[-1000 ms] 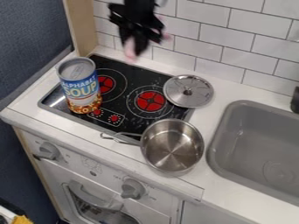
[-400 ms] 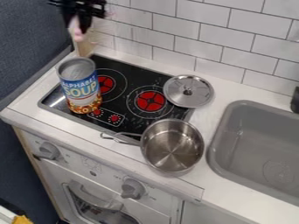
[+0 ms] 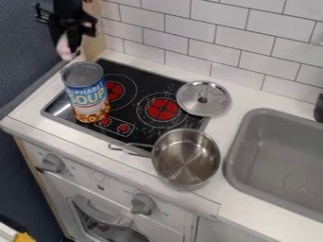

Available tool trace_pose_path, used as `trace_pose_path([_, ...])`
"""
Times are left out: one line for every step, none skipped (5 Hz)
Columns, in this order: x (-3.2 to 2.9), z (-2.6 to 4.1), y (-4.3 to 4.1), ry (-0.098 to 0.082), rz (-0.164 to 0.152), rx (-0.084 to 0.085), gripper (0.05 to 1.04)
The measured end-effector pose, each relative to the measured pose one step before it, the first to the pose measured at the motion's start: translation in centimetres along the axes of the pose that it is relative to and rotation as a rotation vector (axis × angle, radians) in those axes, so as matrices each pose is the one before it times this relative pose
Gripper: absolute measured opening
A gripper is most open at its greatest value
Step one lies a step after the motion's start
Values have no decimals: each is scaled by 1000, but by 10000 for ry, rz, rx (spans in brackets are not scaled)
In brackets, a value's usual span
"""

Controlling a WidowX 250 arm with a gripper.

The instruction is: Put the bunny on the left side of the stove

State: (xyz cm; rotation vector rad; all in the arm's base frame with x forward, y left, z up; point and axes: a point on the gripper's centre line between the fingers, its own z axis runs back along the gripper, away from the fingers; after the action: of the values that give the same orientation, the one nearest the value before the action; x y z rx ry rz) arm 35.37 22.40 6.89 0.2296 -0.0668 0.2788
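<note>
Nearest, two grey knobs (image 3: 144, 204) (image 3: 53, 163) jut from the front of the toy kitchen, below the edge of the white table (image 3: 28, 113). Behind them the steel pot (image 3: 186, 158) sits at the near right corner of the stove (image 3: 150, 85), its handle pointing left, with the grey sink (image 3: 271, 160) to its right. The soup can (image 3: 86, 90) stands upright on the left part of the stovetop, and the metal lid (image 3: 203, 99) lies at its right edge. Farther back, at the upper left near the wooden post (image 3: 95, 33), the hand (image 3: 72, 43) hangs with the pale pink bunny (image 3: 63, 47) gripped in it, raised above the far left corner, before the tiled wall (image 3: 189, 42). The picking up is done, and the carrying looks nearly so, since the bunny is already over toward the left side. What is left, as I judge it, is to settle on a spot beside or behind the can, lower the bunny until it touches down, let go and draw clear. The can takes up much of that side, so a careless descent could knock it.
</note>
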Motion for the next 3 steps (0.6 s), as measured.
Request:
trace_pose_path([-916,-1301,1013,469,444,-126,323])
trace_pose_path([-505,-1489,293,278,404,-384,323])
trace_pose_path([-329,-1401,109,328,227,-56,323])
